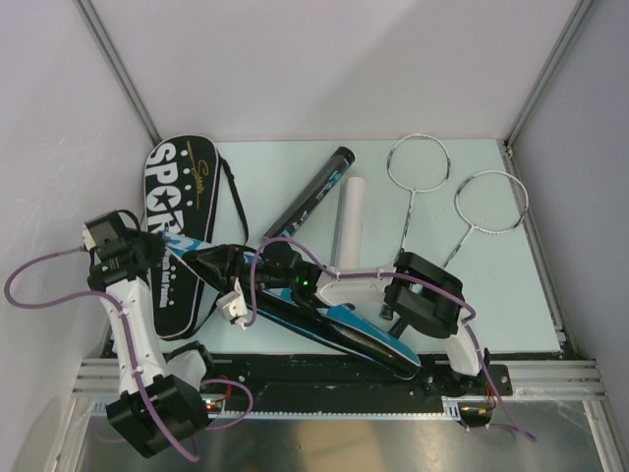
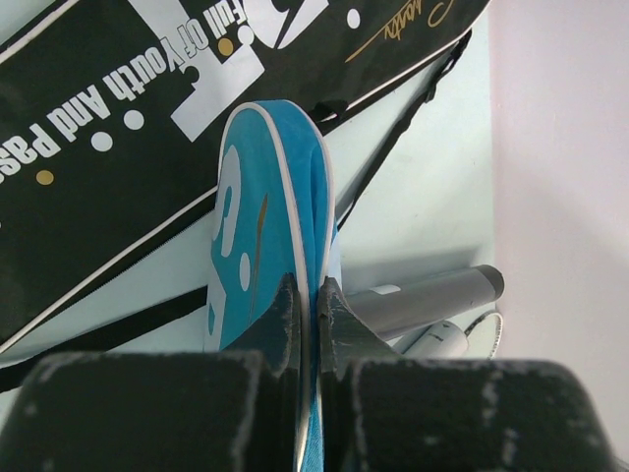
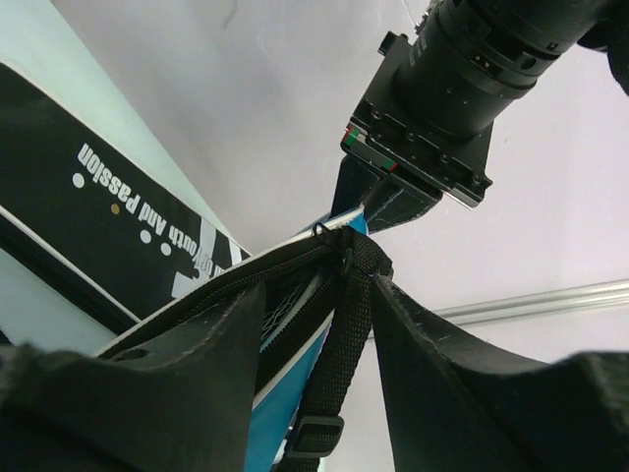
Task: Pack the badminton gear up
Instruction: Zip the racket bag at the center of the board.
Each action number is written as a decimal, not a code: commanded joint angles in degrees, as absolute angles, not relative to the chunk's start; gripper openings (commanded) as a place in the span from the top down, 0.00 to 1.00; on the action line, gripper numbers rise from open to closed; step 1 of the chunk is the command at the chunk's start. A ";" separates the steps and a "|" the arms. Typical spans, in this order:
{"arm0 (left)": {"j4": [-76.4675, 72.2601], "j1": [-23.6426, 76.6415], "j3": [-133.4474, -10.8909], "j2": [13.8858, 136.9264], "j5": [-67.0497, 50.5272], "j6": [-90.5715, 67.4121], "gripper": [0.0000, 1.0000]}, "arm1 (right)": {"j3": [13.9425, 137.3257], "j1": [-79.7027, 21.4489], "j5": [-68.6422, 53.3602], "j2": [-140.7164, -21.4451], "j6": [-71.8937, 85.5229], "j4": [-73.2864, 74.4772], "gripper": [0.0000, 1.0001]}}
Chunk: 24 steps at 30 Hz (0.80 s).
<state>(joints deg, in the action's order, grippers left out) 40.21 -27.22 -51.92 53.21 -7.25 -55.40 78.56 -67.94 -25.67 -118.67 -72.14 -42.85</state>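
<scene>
Blue cover (image 2: 265, 216): white trim and print, black zip mouth, slanting across near table (image 1: 511, 295) beside black cover (image 1: 182, 197) | left gripper (image 2: 307, 305): clamped on its edge | right gripper (image 3: 319, 285): jaws apart around its strap (image 3: 339, 354)

A pale green table (image 1: 275, 177) fills the floor of a white-walled booth, seen from above. A plain back wall (image 1: 334, 59) meets the left wall (image 1: 49, 147) and the right wall (image 1: 590, 197) at slanted aluminium posts (image 1: 118, 69). A thin grey strip (image 1: 539, 261) edges the table on the right. Grooved metal rails (image 1: 550, 379) run along the table's near edge, with a brushed metal sheet (image 1: 344, 442) below them. In the right wrist view, an aluminium bar (image 3: 550, 300) crosses the white wall.
</scene>
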 commanded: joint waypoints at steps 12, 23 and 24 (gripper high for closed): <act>43.80 -27.84 -50.58 51.89 -13.45 -55.66 1.00 | 83.53 -68.16 -29.83 -119.26 -75.00 -44.54 0.46; 43.79 -28.70 -50.18 49.96 -11.87 -56.06 1.00 | 85.91 -69.58 -31.17 -117.87 -69.06 -42.61 0.47; 43.78 -28.81 -50.05 49.77 -11.21 -55.72 1.00 | 85.54 -69.77 -30.84 -118.04 -68.45 -43.41 0.47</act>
